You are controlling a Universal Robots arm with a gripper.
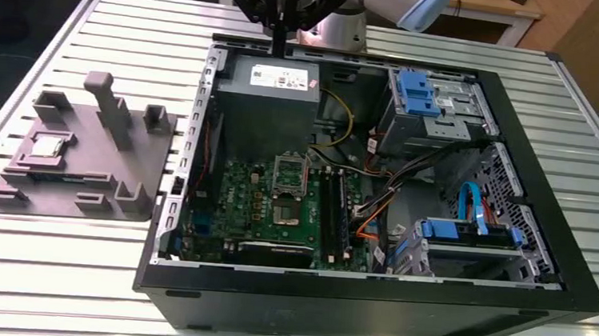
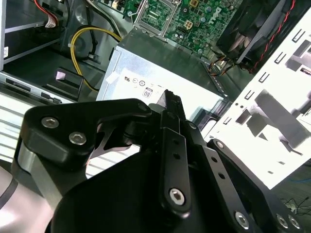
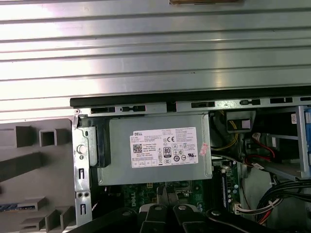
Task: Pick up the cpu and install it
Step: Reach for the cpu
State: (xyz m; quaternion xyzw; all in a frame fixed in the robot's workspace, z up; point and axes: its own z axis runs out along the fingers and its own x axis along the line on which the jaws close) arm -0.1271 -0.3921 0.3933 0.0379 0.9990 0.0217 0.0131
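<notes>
One cpu (image 1: pixel 47 146) lies on one grey fixture (image 1: pixel 139 163) just beside one open computer case (image 1: pixel 375 302); above the power supply (image 1: pixel 267 101) inside that case, the one gripper (image 1: pixel 278 47) hangs pinched together, empty.

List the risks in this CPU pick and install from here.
1. The pincer hangs over the power supply, far from the cpu on the grey fixture; crossing over could clip the case wall.
2. Loose cables lie beside the socket and might snag.
</notes>
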